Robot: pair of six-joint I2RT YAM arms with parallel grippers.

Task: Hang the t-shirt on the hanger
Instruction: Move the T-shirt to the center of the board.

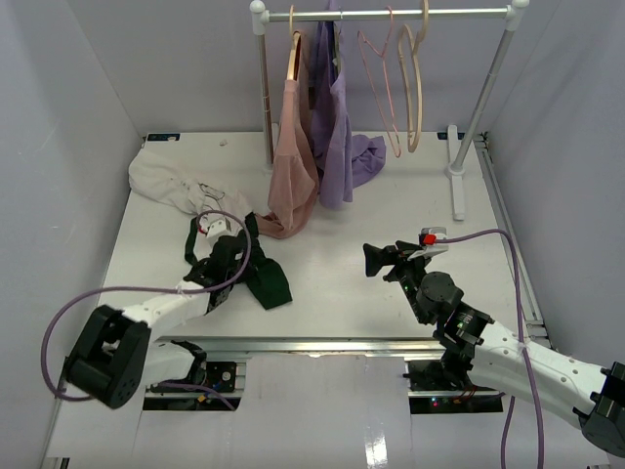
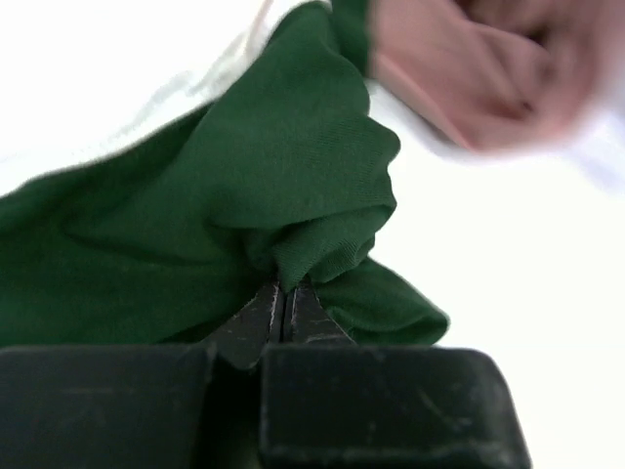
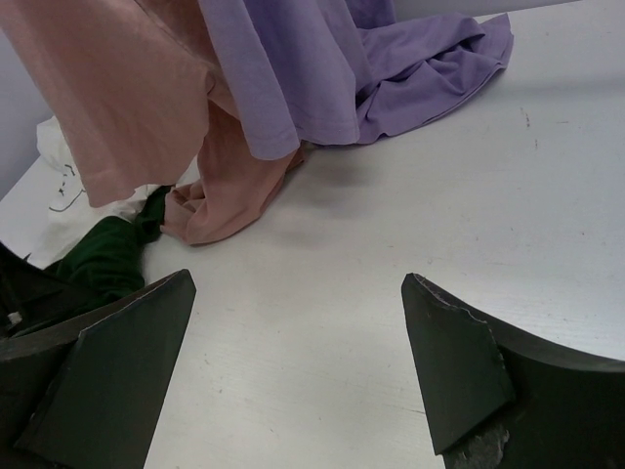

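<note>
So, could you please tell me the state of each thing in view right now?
t-shirt: crumpled on the table, not hung
hanger: empty, hanging on the rail
left hand: shut on the t-shirt's green part
right hand: open, holding nothing
pink garment: hung on the rail, hem touching the table
purple garment: hung on the rail, hem pooled on the table

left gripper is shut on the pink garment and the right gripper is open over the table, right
No. The left gripper is shut on the green cloth of the t-shirt, not the pink garment; the left wrist view shows this. The right gripper is open over the table.
</note>
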